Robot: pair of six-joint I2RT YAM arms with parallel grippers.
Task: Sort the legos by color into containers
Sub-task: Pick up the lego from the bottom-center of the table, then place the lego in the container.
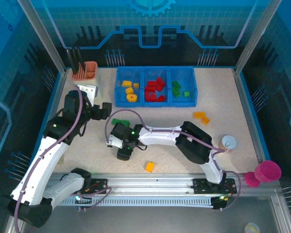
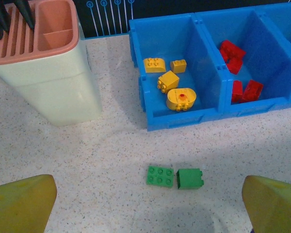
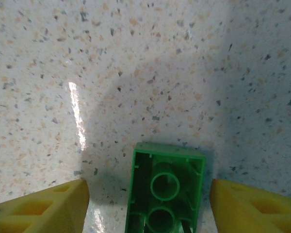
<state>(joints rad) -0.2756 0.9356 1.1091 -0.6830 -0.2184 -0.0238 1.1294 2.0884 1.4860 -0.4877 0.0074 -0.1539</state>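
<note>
Green plastic, hollow underside up: an overturned green brick (image 3: 165,194) lies flat on the speckled surface (image 3: 136,73), well to the near side of the blue tray (image 1: 155,103). It sits right between the yellow fingers (image 3: 48,208) of the right gripper (image 3: 148,194). That gripper stands partly spread, with a strip of bare surface showing on each side of the brick, so neither finger touches it and nothing is held.

Over to the left gripper (image 2: 148,189): spread wide, empty, its fingers down at the bottom corners of its wrist view. Just ahead of it, on the near side of the tray's left compartment, two more green bricks (image 2: 160,175) rest side by side, a narrow gap between them.

In the tray itself, yellow pieces (image 2: 167,80) fill the left compartment, red bricks (image 2: 233,53) the middle, and green ones (image 1: 177,88) the right. One orange brick (image 1: 149,166) lies loose, far on the near side of the tray, and two orange bricks (image 1: 202,117) lie just off its near right corner.
</note>
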